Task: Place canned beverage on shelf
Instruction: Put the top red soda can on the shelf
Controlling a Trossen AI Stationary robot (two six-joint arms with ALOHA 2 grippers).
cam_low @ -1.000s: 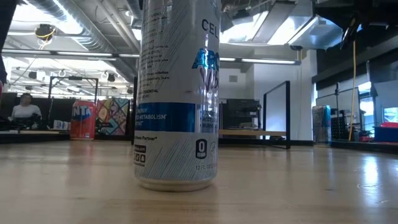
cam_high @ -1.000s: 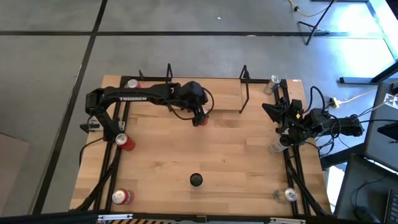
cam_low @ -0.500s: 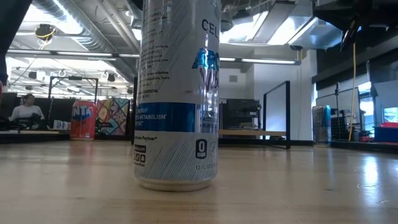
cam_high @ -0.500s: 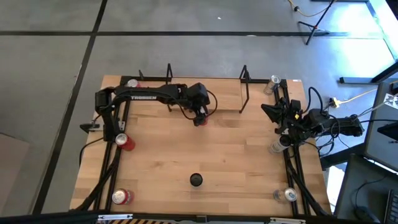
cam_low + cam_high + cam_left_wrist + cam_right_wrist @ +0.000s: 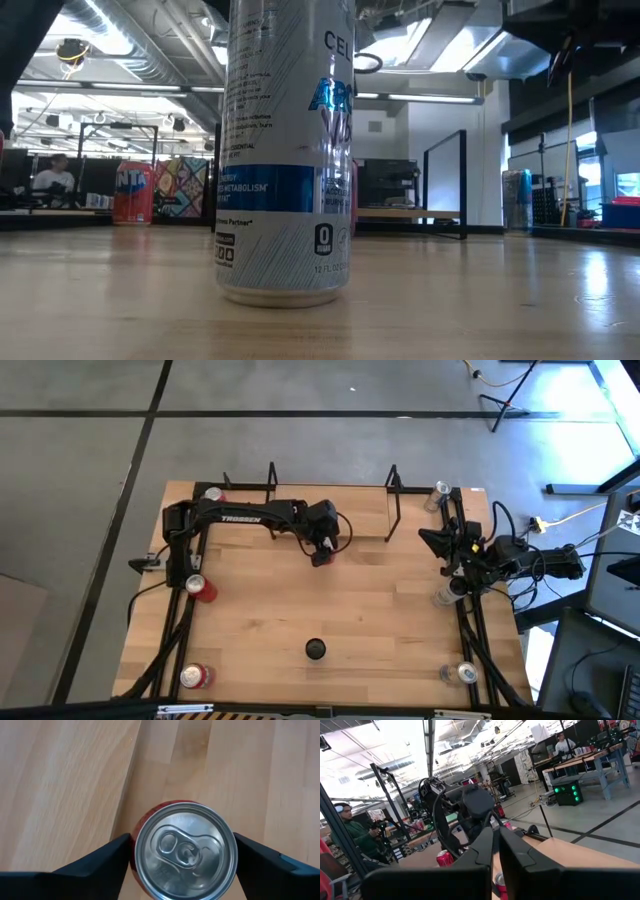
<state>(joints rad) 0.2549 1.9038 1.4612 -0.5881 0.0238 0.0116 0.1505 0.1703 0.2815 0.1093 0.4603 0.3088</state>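
Observation:
A red can with a silver top [image 5: 184,851] stands upright between the fingers of my left gripper [image 5: 322,552], which is shut on it. In the high view the gripper is just in front of the near edge of the shelf [image 5: 340,510]. The shelf is a low light-wood board with black wire frames [image 5: 393,490] at its ends, at the table's far middle. My right gripper [image 5: 496,837] is shut and empty, waiting at the table's right edge [image 5: 470,552]. My left gripper pinches the red can between its two fingers, one on each opposite side of the can's wall [image 5: 131,851] just below the top rim. The fingers come from above, pointing down. The can is upright, top up. Whether its bottom is off the table does not show.
A tall white and blue can [image 5: 285,150] stands at the near middle [image 5: 315,649]. Red cans stand at the left edge [image 5: 200,588] and near left corner [image 5: 195,677]. Silver cans stand at the right edge [image 5: 445,595] and near right corner [image 5: 462,673]. People sit in the room behind.
My left arm's rear links have swung toward the table's right edge, and its gripper has come down and shut on the red can in front of the shelf.

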